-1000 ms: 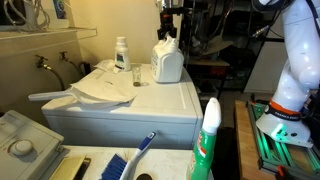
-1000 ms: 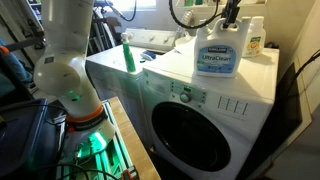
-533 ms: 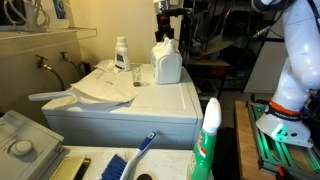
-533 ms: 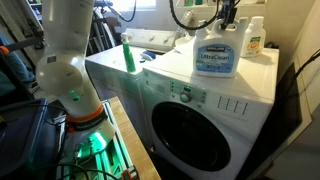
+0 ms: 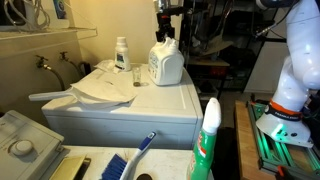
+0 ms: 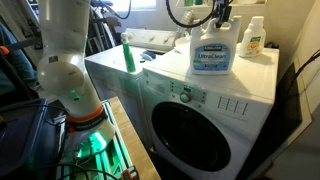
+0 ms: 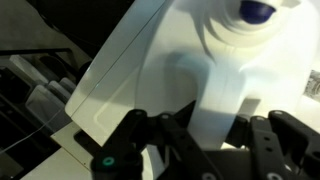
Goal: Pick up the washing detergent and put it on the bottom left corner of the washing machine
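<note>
At the left of an exterior view we see the arm (image 6: 62, 60) standing as a thick white column on a green-lit base (image 6: 88, 135), beside the flank of the washing machine (image 6: 170, 62). It runs out of the top of the picture, and its far end hangs down over the top's front edge. There the gripper (image 6: 222, 17) points straight down onto the washing detergent (image 6: 212, 55). The jug stands upright near that front edge, toward the right corner, with its label facing the front. In the wrist view its white body fills the frame and the dark fingers (image 7: 125, 150) sit on either side of its upper part, closed in on it. The base touches the top. Reading an exterior view from the left, a white cloth (image 5: 105, 88) is draped over the near left part of the top. A small white bottle (image 5: 121, 52) stands at the far edge, and a glass (image 5: 136, 77) stands between it and the jug, just beside the jug. In the foreground, off the machine, a blue brush (image 5: 135, 158) lies left of a spray bottle (image 5: 208, 135) with a green body.
</note>
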Robot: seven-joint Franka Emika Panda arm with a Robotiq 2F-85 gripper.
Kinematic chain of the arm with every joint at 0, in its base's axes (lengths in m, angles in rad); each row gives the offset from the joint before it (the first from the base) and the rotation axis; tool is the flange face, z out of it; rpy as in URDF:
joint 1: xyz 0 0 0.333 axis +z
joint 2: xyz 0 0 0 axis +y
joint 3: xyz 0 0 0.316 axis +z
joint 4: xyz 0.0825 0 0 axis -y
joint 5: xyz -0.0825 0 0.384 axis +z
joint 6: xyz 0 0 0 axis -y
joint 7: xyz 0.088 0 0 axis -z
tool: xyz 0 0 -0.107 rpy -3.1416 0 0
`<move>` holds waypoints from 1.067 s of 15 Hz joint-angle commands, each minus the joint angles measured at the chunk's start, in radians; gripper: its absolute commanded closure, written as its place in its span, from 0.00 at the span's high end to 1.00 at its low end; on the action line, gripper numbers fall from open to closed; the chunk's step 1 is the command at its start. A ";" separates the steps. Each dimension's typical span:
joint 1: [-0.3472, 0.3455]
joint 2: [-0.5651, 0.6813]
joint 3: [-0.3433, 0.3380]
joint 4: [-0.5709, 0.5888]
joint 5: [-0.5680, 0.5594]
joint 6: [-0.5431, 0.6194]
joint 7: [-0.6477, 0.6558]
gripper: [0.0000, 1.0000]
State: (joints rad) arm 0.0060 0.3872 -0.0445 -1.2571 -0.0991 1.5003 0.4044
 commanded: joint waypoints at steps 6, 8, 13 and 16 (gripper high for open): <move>-0.024 -0.279 -0.001 -0.255 0.184 -0.029 -0.014 0.00; -0.016 -0.315 0.001 -0.288 0.195 -0.026 0.002 0.00; 0.008 -0.225 0.015 -0.301 0.168 0.006 0.014 0.00; 0.030 -0.240 0.024 -0.281 0.174 -0.010 0.154 0.00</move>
State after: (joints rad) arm 0.0176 0.1578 -0.0282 -1.5832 0.0673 1.5073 0.4435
